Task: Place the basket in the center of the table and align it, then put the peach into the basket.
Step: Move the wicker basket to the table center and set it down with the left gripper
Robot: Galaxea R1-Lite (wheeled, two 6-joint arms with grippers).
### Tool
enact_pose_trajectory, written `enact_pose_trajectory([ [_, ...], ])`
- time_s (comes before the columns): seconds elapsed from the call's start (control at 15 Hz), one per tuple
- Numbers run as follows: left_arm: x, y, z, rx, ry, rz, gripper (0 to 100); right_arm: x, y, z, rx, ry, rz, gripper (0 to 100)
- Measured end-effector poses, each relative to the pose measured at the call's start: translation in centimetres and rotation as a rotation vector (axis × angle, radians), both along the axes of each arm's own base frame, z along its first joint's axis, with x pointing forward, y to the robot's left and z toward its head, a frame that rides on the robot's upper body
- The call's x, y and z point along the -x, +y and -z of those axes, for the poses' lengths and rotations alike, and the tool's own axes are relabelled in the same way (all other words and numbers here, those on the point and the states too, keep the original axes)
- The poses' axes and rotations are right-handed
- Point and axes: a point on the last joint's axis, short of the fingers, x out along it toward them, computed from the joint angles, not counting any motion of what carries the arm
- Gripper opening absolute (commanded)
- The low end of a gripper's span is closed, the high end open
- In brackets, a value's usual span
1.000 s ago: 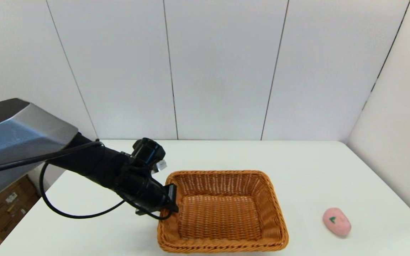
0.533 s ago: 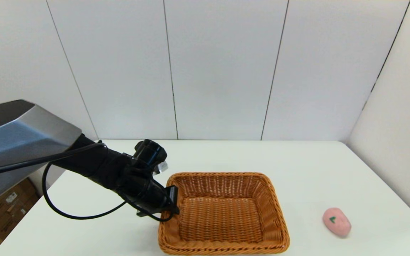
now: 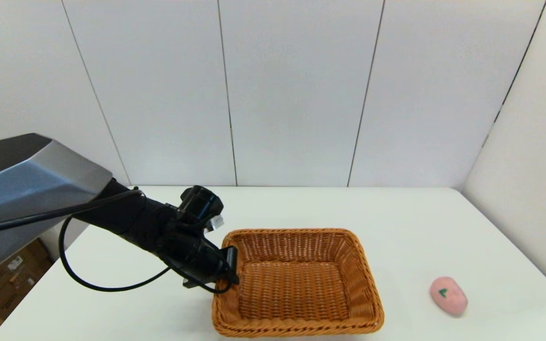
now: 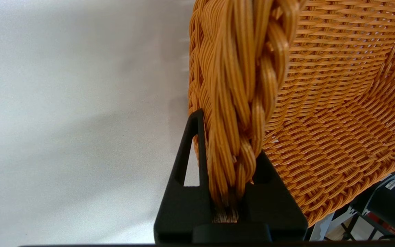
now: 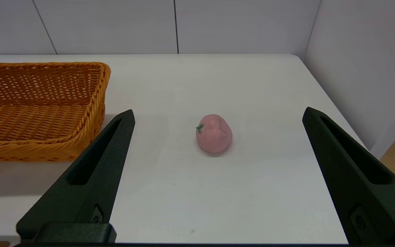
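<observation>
Gripping the basket by the braided rim on its left side, our left gripper has one finger outside the wall and one inside, clamped tight on the braid. The basket sits flat on the table, near the middle and close to the front edge, its long sides looking roughly square to that edge. We judge the wicker light and fairly stiff, so a hold on the rim should slide or turn it without buckling the wall, though a pull at one side may swing the far end round. The braid is thick and ridged, which should keep it from slipping out of the fingers.

Right of the basket, well apart from it, the peach lies on the table on its side. Our right gripper waits well above the table in front of it, fingers spread wide, nothing between them. The peach looks soft and light; we would take it across its narrow middle with a gentle squeeze, since a rounded shape may squirt out of a hard pinch.
</observation>
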Motion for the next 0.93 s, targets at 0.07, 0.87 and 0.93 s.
enact_pose_trajectory([
  [0.07, -0.01, 0.0, 0.07, -0.002, 0.002, -0.001, 0, 0.0, 0.0, 0.0, 0.0, 0.0, -0.001, 100],
  [0.87, -0.12, 0.51, -0.1, -0.002, -0.003, -0.015, 100, 0.0, 0.0, 0.0, 0.0, 0.0, 0.0, 100],
  [0.93, -0.16, 0.74, -0.57, 0.004, -0.016, -0.022, 100, 0.0, 0.0, 0.0, 0.0, 0.0, 0.0, 100],
])
